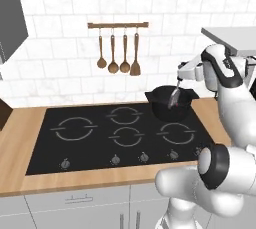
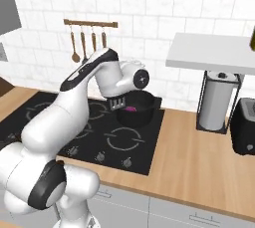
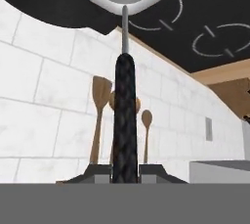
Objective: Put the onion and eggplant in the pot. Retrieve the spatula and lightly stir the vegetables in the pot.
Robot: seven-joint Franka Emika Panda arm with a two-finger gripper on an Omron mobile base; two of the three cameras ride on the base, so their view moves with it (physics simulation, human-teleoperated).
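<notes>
The black pot stands at the back right of the cooktop. My gripper hovers just above its rim, shut on the thin black handle of the spatula. The slotted silver head hangs down at the pot's near rim. Inside the pot a magenta patch shows, which is the onion. The eggplant is hidden. In the hand view, which is rolled upside down, the spatula runs from my gripper up to its head against the dark pot.
The black cooktop has several burner rings and front knobs. Wooden spoons and a wooden spatula hang on a wall rail behind it. On the counter to the right stand a paper-towel roll and a toaster, under a shelf.
</notes>
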